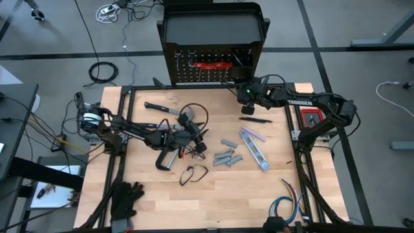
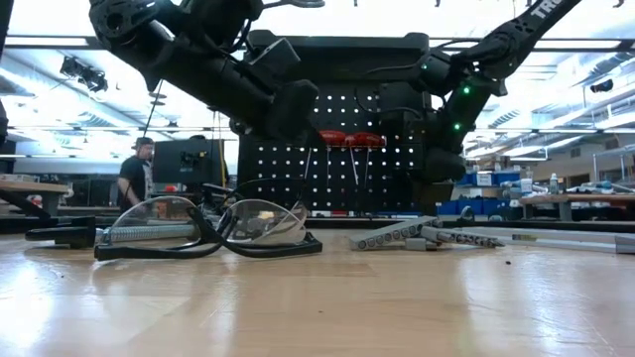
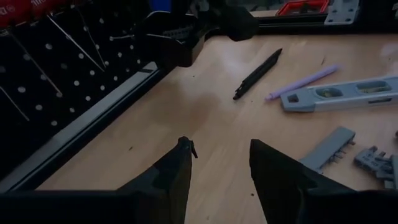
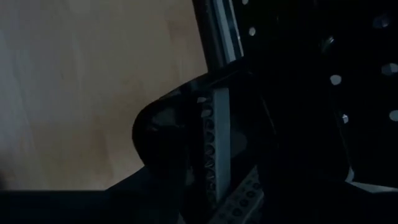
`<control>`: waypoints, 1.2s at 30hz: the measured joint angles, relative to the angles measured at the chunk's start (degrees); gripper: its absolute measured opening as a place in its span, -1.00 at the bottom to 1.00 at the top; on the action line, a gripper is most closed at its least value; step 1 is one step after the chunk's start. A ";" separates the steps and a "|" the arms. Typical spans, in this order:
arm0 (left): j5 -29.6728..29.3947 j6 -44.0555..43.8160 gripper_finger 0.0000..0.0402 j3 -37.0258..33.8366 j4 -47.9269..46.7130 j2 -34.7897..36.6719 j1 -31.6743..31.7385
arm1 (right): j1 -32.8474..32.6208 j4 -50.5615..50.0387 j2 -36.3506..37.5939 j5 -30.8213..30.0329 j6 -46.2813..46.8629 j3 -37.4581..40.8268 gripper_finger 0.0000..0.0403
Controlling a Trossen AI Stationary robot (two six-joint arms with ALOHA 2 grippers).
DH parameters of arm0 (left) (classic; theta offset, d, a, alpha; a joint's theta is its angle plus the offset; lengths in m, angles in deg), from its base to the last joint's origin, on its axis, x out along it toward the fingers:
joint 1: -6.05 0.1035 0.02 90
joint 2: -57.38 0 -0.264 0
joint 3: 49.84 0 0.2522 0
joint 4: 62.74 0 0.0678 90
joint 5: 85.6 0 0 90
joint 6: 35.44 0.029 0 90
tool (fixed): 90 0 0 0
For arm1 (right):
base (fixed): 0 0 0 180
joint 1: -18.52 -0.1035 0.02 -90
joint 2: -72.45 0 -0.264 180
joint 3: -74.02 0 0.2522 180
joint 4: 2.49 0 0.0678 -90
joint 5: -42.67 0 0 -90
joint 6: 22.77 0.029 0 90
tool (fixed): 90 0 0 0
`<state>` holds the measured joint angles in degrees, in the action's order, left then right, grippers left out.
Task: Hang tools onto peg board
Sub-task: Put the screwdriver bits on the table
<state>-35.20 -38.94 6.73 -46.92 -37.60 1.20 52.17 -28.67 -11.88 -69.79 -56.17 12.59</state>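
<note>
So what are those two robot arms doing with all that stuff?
They're hanging tools on the black peg board. The right pincer is up against the board, holding a small black bin with grey pieces in it. The left pincer is open and empty above the table. A hammer, a silver flat bar and safety glasses lie on the table.

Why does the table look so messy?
Most tools lie loose on the wooden table rather than on the black perforated peg board: a black-handled hammer, grey metal pieces and a silver flat bar.
</note>
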 joint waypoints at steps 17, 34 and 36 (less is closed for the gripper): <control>2.85 1.97 -0.20 0.04 3.80 0.02 3.24 | 2.13 -3.80 -2.11 7.00 6.42 -4.05 0.17; 2.82 3.42 -0.20 0.04 3.88 0.02 3.71 | 6.64 3.43 -5.95 -0.78 6.51 -3.95 -0.02; 2.81 3.45 -0.20 0.04 3.72 0.02 3.71 | 6.68 3.37 -5.97 1.03 6.17 -3.95 -0.08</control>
<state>-32.38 -35.49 6.78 -43.20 -37.57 4.91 58.85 -25.31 -17.85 -68.76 -50.00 8.65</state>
